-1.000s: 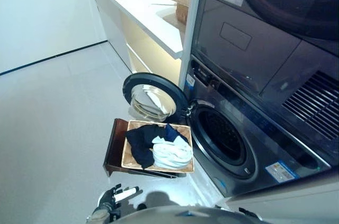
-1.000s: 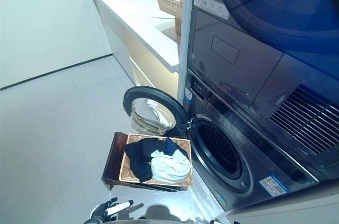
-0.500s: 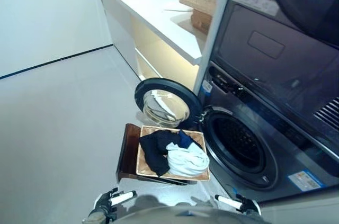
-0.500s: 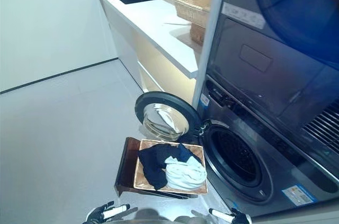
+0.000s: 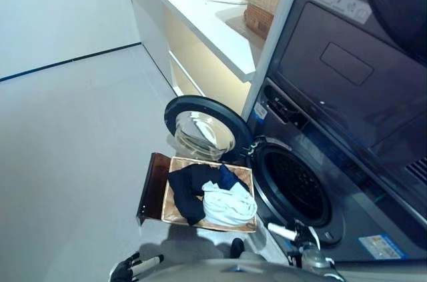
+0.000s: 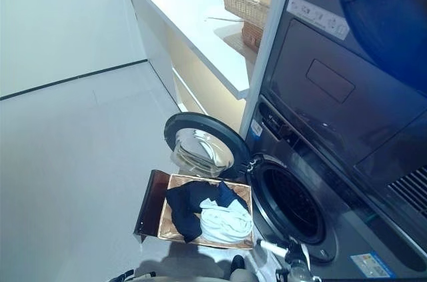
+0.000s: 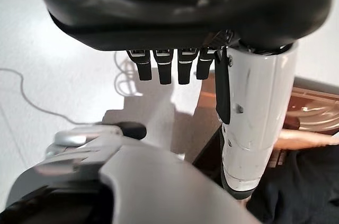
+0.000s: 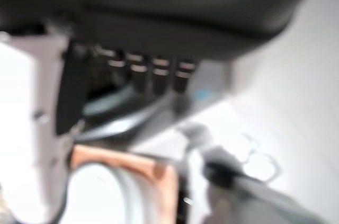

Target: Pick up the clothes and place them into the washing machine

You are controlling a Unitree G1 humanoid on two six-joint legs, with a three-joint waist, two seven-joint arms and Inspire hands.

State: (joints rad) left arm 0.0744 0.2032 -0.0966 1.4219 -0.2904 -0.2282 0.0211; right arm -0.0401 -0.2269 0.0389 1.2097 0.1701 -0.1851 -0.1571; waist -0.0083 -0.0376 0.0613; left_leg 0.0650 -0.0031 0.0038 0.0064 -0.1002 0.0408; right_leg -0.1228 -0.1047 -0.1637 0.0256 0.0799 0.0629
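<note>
A dark front-loading washing machine [image 5: 293, 185] stands with its round door [image 5: 203, 132] swung open toward the robot's left, and on the floor just in front of it a shallow woven basket [image 5: 175, 210] rests on a dark wooden tray [image 5: 152, 185]. The clothes [image 5: 212, 195], a dark navy garment with a white one bunched beside it, lie heaped in the basket. The left hand [image 5: 137, 267] hangs well above the floor and the right hand [image 5: 293, 235] hovers before the drum opening, both with fingers [image 7: 159, 68] straight and relaxed, grasping nothing.
</note>
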